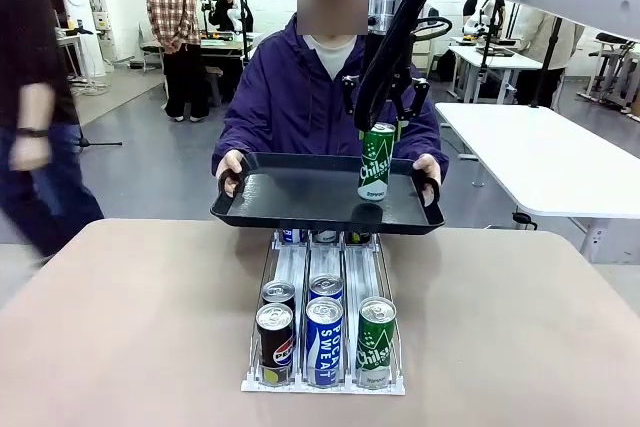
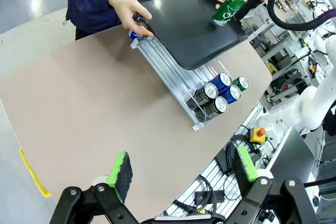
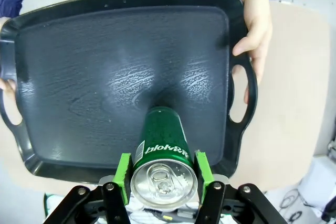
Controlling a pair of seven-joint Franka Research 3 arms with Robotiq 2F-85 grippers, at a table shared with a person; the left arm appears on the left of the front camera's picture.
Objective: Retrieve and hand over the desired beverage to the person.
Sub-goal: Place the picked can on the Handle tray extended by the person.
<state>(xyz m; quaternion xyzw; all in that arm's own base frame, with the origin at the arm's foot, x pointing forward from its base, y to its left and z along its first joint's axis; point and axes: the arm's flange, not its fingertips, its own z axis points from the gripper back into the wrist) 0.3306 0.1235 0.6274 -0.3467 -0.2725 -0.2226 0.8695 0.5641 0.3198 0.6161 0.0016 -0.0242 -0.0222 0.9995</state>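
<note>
1. My left gripper hangs above the near-left part of the table. Its green pads are spread wide with nothing between them, and I judge it has no part in this step.
2. At mid-table stands the dispenser rack, with three lanes of cans. A dark cola can, a blue can and a green one sit at its near end.
3. Over the rack's far end, the person holds a black tray out toward me. It is about level, with one hand on each side handle.
4. On the tray's right half the green can stands upright. My right gripper is clamped on it from above, with a pad on either side just under the rim. The right wrist view shows the base down at the tray floor, but I cannot tell whether its weight rests there yet.
5. I judge this to be the hand-over itself, near its end: the drink is fetched and placed over its drop point.
6. Next I would settle the can fully and open the fingers just enough to free it. Then I would lift straight up so the pads do not drag it over, keeping clear of the person's hand on the nearby right handle.
</note>
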